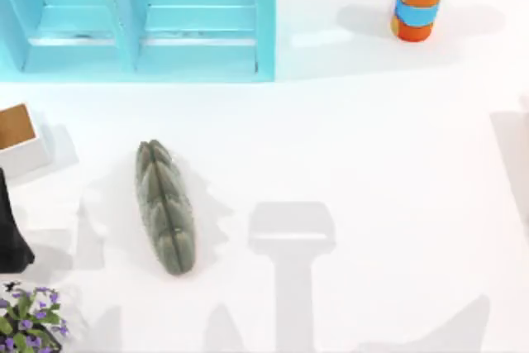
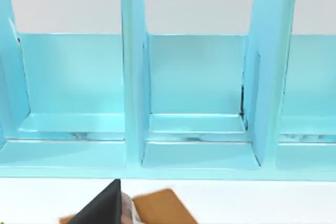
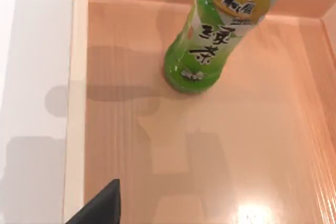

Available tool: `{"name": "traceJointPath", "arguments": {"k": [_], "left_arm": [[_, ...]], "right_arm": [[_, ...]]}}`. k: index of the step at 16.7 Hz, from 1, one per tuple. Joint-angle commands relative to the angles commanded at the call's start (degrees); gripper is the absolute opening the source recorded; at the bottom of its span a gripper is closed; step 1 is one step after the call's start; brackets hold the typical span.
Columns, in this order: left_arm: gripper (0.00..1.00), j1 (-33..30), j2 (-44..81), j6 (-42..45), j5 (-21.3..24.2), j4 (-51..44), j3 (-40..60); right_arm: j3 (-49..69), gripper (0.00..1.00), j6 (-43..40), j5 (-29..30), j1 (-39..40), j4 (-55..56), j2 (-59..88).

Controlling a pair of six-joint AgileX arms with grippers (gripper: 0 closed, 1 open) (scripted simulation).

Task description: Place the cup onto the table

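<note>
The white table [image 1: 372, 163] carried a light blue shelf unit [image 1: 140, 18] at its far left, an orange cylinder with a blue band [image 1: 417, 2] at far right, and a grey-green ridged object [image 1: 165, 207] lying left of centre — a small white box [image 1: 18, 140] and purple flowers [image 1: 29, 320] sat at the left edge. The left wrist view faced the shelf's compartments [image 2: 197, 82]; the right wrist view looked into a wooden tray [image 3: 210, 145] holding an upright green bottle [image 3: 220, 30]. I could not tell where the cup was, nor how either arm's jaws stood — a dark finger tip [image 2: 102, 205] alone gave no answer.

A rendered test bench, not a lived-in room: a bare white table [image 1: 372, 163] with a blue shelf [image 1: 140, 22], potted flowers [image 1: 29, 320], a green bottle [image 3: 220, 30] in a wooden tray [image 3: 76, 103].
</note>
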Motion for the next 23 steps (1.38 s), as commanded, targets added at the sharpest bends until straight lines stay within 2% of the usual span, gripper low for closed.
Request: {"name": "traceJointPath", "arguments": {"k": [6,11,15,23], "left_arm": [[1.00,0.00,0.00,0.00,0.00,0.00,0.00],[1.00,0.00,0.00,0.00,0.00,0.00,0.00],[1.00,0.00,0.00,0.00,0.00,0.00,0.00],[1.00,0.00,0.00,0.00,0.00,0.00,0.00]], "right_arm": [[21.49,1.00,-13.35,1.45,-11.67,-24.76,30.50],[35.36,1.00,-19.23,0.52,-19.70,-38.10,46.44],[39.69,1.00,-20.11,-0.53,-22.46,-41.46,50.62],[36.39,1.00,-19.90,-0.54,-22.28,-37.50,51.46]]}}
